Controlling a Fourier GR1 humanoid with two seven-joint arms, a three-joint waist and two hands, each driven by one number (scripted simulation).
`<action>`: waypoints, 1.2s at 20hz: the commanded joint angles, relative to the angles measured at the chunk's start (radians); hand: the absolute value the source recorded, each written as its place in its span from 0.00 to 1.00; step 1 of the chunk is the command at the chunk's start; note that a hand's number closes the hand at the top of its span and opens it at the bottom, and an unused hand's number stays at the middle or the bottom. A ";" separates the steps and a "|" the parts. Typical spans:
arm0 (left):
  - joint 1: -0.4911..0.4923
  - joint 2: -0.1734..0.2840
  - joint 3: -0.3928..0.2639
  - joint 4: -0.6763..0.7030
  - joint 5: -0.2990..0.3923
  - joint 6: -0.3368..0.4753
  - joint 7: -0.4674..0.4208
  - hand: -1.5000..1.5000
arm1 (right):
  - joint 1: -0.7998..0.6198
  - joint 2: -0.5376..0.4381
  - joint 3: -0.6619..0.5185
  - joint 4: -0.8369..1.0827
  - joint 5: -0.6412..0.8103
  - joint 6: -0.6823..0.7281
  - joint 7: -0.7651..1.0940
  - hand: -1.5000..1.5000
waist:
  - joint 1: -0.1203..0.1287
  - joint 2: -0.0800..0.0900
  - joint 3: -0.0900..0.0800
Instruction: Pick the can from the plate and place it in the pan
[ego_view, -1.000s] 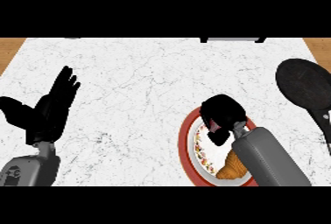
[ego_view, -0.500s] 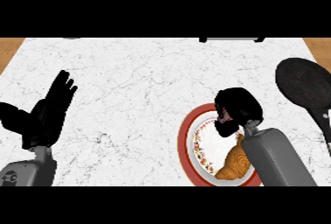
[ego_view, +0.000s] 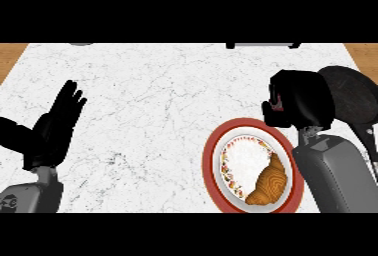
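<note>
1. Two robot hands show over the white marbled surface
2. The right robot hand is above the upper right rim of the plate, just left of the pan; its fingers are curled around a thing
3. Only a small reddish part of that thing shows between the fingers, so I take it to be the can, held up and off the plate
4. The plate has a red rim and a white middle, and a croissant lies on its right part
5. The pan is dark and sits at the right edge of the surface, its handle pointing down
6. The left robot hand rests at the left side, fingers straight and up, holding nothing
</note>
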 joint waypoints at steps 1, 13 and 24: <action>0.023 -0.018 -0.030 -0.059 -0.030 0.022 0.025 0.50 | -0.034 0.002 -0.005 -0.135 0.043 0.039 0.073 1.00 | 0.006 0.000 0.000; -0.032 -0.020 0.015 0.055 -0.019 -0.026 -0.044 0.50 | -0.103 -0.135 -0.335 -0.005 -0.076 -0.032 -0.042 1.00 | 0.009 0.007 0.001; -0.043 -0.016 0.020 -0.007 -0.015 -0.018 0.051 0.50 | -0.118 -0.284 -0.577 0.460 -0.194 -0.356 -0.352 1.00 | 0.019 0.009 0.001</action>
